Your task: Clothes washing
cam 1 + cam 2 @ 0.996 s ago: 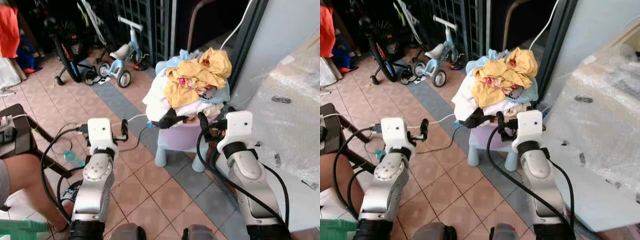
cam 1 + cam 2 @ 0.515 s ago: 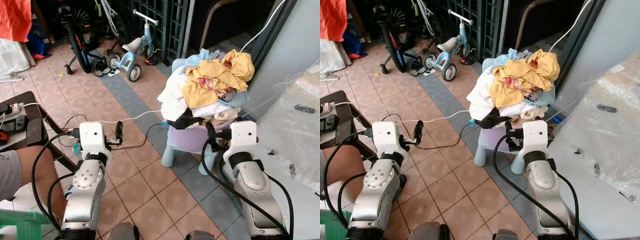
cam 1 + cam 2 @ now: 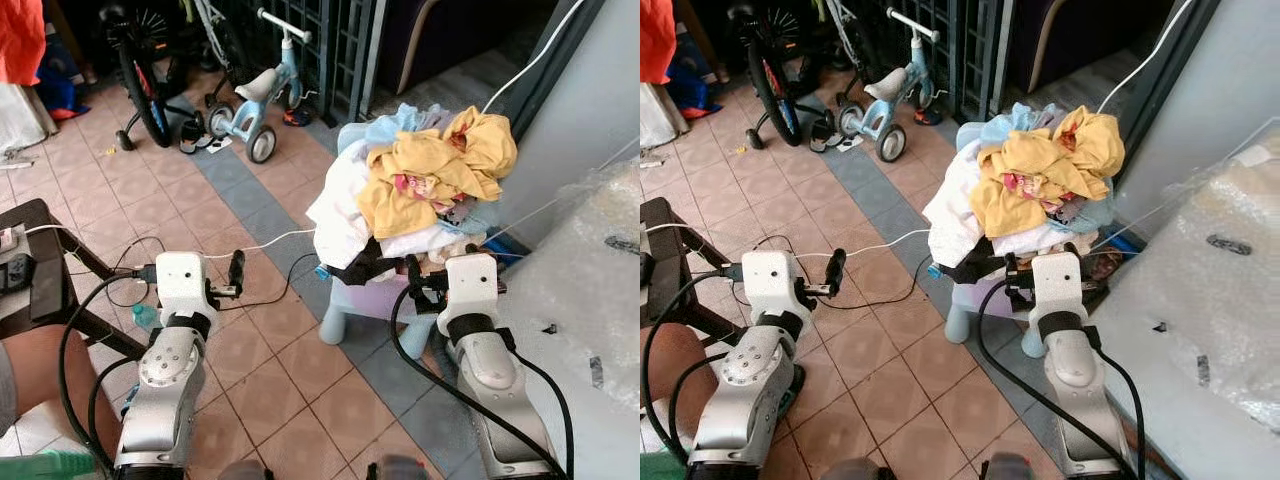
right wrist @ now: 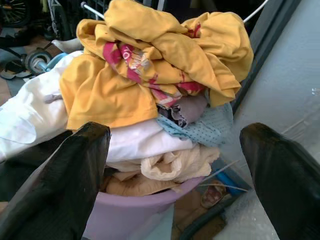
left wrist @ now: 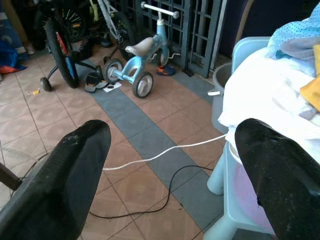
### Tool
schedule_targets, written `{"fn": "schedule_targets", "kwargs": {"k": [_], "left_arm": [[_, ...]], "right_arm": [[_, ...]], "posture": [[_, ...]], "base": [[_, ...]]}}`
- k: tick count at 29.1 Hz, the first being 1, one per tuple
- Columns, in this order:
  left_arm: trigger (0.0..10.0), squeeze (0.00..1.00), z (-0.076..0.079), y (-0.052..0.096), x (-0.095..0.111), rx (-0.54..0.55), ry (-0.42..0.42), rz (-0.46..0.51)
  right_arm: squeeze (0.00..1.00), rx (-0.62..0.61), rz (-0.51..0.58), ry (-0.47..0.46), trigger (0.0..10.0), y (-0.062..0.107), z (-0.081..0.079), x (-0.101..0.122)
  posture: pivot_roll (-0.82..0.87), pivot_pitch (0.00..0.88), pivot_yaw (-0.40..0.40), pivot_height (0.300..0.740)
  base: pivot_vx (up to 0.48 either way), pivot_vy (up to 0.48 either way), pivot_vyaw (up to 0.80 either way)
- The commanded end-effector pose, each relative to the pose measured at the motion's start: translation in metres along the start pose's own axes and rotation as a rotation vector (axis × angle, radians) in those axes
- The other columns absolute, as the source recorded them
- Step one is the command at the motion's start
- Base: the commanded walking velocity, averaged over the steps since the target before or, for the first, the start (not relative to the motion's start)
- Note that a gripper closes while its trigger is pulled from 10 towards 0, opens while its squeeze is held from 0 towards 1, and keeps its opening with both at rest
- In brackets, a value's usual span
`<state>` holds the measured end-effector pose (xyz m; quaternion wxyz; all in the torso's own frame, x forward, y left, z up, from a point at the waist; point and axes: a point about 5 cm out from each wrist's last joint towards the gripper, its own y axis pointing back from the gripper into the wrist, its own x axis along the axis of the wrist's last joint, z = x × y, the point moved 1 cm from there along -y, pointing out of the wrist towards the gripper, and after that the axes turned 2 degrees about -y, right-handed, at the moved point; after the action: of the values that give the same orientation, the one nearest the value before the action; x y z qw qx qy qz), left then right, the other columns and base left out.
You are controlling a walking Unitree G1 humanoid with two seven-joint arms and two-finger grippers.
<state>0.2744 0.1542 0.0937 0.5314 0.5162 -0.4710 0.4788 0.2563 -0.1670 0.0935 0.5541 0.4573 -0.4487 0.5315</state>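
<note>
A heap of clothes [image 3: 425,180] fills a purple basin [image 3: 380,298] that stands on a light-blue plastic stool [image 3: 340,320]. A yellow garment [image 4: 150,55] lies on top, with white, pale-blue and black pieces under it. My right gripper [image 3: 415,275] is open just in front of the basin, level with its rim, and holds nothing. My left gripper [image 3: 235,272] is also open and empty. It hovers over the tiled floor to the left of the stool. In the left wrist view, white cloth [image 5: 265,95] hangs over the basin's side.
A small blue tricycle [image 3: 255,100] and a bicycle [image 3: 140,70] stand at the back left. A white cable [image 3: 270,240] runs across the tiles to the stool. A dark table [image 3: 40,270] and a person's leg [image 3: 40,370] are at my left. A plastic-wrapped bulk [image 3: 600,260] is at my right.
The whole picture has shifted, so the camera has moved. The clothes heap now sits slightly closer to my right gripper. Both arms have moved too.
</note>
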Motion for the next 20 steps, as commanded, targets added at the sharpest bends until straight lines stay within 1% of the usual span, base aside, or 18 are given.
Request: {"fn": "schedule_targets", "kwargs": {"k": [1,2,3,4,5,6,7,8,9,11,12,14,15,19,20], "left_arm": [[10.0,0.00,0.005,0.000,-0.005,-0.023,0.020,-0.028],[10.0,0.00,0.005,0.000,-0.006,-0.021,0.021,-0.036],[10.0,0.00,0.005,-0.001,-0.006,-0.022,0.020,-0.032],[10.0,0.00,0.005,-0.001,-0.005,-0.023,0.013,-0.026],[10.0,0.00,0.005,-0.002,-0.004,-0.022,0.005,-0.018],[10.0,0.00,0.005,-0.003,-0.003,-0.020,-0.009,-0.005],[10.0,0.00,0.005,-0.003,-0.003,-0.020,-0.009,-0.005],[10.0,0.00,0.005,-0.005,-0.002,-0.016,-0.027,0.004],[10.0,0.00,0.005,-0.007,0.001,-0.006,-0.032,0.033],[10.0,0.00,0.005,-0.008,0.001,-0.004,-0.060,0.044],[10.0,0.00,0.005,-0.007,0.001,-0.007,-0.064,0.049],[10.0,0.00,0.002,-0.005,-0.003,0.001,-0.108,0.047],[10.0,0.00,0.002,-0.004,-0.004,-0.004,-0.114,0.046],[10.0,0.00,0.000,-0.005,-0.009,-0.009,-0.103,0.031],[10.0,0.00,-0.005,-0.009,-0.013,0.006,-0.090,0.015]], "right_arm": [[0.00,0.003,0.014,-0.015,10.0,0.000,0.002,0.000],[0.00,-0.005,0.025,0.009,10.0,-0.002,0.003,0.002],[0.00,-0.014,0.028,0.012,10.0,-0.002,0.004,0.003],[0.00,0.008,0.035,-0.038,10.0,-0.001,0.003,0.004],[0.00,0.022,0.044,-0.110,10.0,0.000,0.003,0.005],[0.00,0.014,0.047,-0.142,10.0,0.000,0.004,0.005],[0.00,0.014,0.047,-0.142,10.0,0.000,0.004,0.005],[0.00,0.004,0.041,-0.147,10.0,0.001,0.005,0.003],[0.00,-0.012,0.030,-0.144,10.0,0.000,0.006,-0.001],[0.00,-0.023,0.010,-0.092,10.0,-0.004,0.004,-0.004],[0.00,-0.031,0.009,-0.043,10.0,-0.006,0.003,-0.004],[0.00,-0.014,0.037,-0.092,10.0,-0.009,-0.005,-0.002],[0.00,-0.030,0.041,-0.107,10.0,-0.010,-0.005,-0.002],[0.00,-0.025,0.054,-0.101,10.0,-0.012,-0.005,-0.002],[0.00,-0.028,0.050,-0.100,10.0,-0.013,-0.005,-0.005]], "posture": [[-0.04,0.099,0.044,0.740],[-0.04,0.099,0.044,0.740],[-0.04,0.095,0.045,0.740],[-0.04,0.095,0.045,0.740],[-0.05,0.092,0.047,0.740],[-0.05,0.090,0.047,0.740],[-0.05,0.090,0.047,0.740],[-0.05,0.084,0.047,0.740],[-0.05,0.073,0.048,0.740],[-0.05,0.059,0.052,0.740],[-0.05,0.049,0.056,0.740],[-0.05,0.035,0.061,0.740],[-0.05,0.028,0.065,0.740],[-0.05,0.014,0.068,0.740],[-0.05,0.003,0.069,0.740]], "base": [[0.334,0.000,0.00],[0.334,0.000,0.00],[0.300,0.000,0.00],[0.296,0.000,0.00],[0.300,0.000,0.00],[0.296,0.000,0.00],[0.296,0.000,0.00],[0.000,0.000,0.00],[0.000,0.000,0.00],[0.000,0.000,0.00],[0.000,0.000,0.00],[0.000,0.000,0.00],[0.000,0.000,0.00],[0.000,0.000,0.00],[0.000,0.000,0.00]]}}
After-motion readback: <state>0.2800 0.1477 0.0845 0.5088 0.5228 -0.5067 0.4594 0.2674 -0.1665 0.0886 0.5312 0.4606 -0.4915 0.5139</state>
